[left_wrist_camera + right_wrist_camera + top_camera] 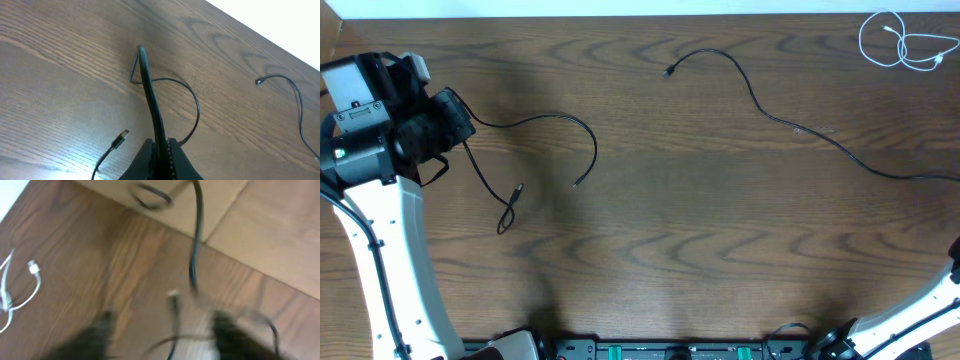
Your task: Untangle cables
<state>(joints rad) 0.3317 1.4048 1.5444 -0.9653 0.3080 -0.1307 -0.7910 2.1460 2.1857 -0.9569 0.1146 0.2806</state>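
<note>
Long black cable (761,106): top-centre to right edge, lying free. Shorter black cable (560,116): near left edge, pinched in left gripper (159,144). White cable (900,45): coiled, top-right corner. Right gripper (167,330): blurred, apparently spread. Judged light and limp, so grasp near the plugs.

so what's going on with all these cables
The left gripper is shut on a black cable at the left of the table. Both ends of that cable trail from the gripper. A long black cable and a coiled white cable lie apart further right. The right gripper is blurred and looks open.
</note>
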